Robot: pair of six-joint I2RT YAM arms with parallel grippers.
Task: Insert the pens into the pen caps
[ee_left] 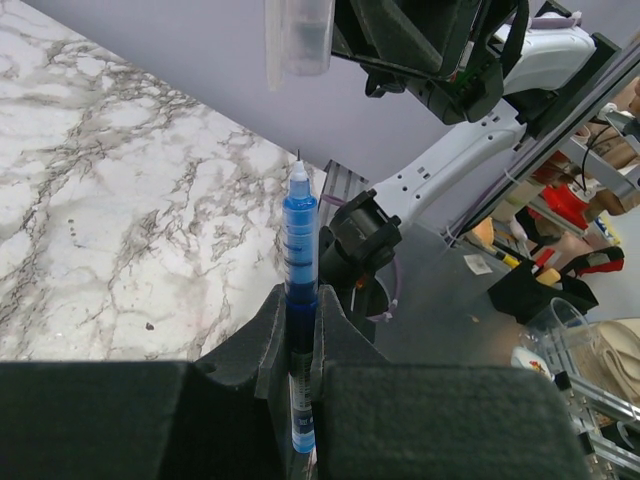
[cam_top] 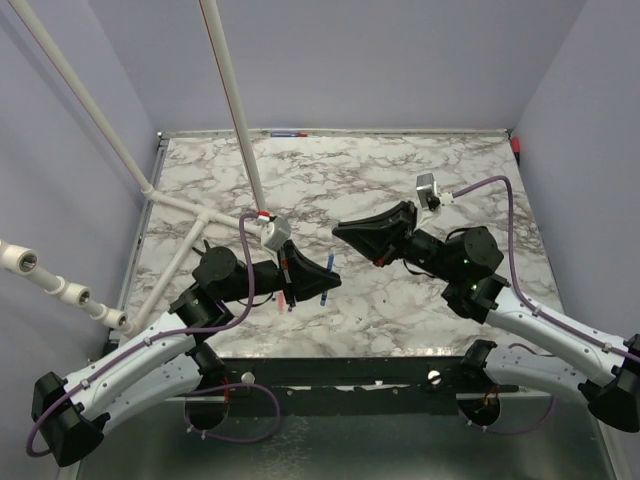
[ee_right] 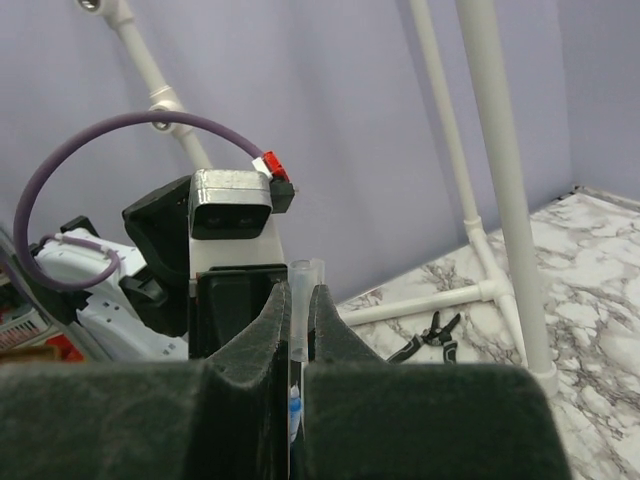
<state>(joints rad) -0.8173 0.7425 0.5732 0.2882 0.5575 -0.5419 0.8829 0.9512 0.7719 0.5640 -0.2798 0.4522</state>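
One pen (ee_left: 298, 235), blue, sits clamped upright in the left gripper (ee_left: 298, 305), lower centre of the left wrist view, tip pointing up. The right gripper (ee_right: 298, 300) is pinched tight on a clear cap (ee_left: 300, 40), top centre of that same view, with its mouth facing down at the tip. Tip and cap are apart, with a plain gap between them. They look roughly in line from this view, but the depth offset can't be judged here. In the top view both grippers hang near each other over the middle of the table (cam_top: 400, 170), not touching.

Step in hand, my read: mating pen and cap, not yet started.

To do it well:
- Line up the axes first, checking both wrist views, since one view hides sideways error.
- Close the gap slowly along the pen's length.
- Hold one arm fixed and move the other.
- The pen is thin and will likely pivot in the pads if the tip catches the cap rim, so back off and re-centre rather than push harder.
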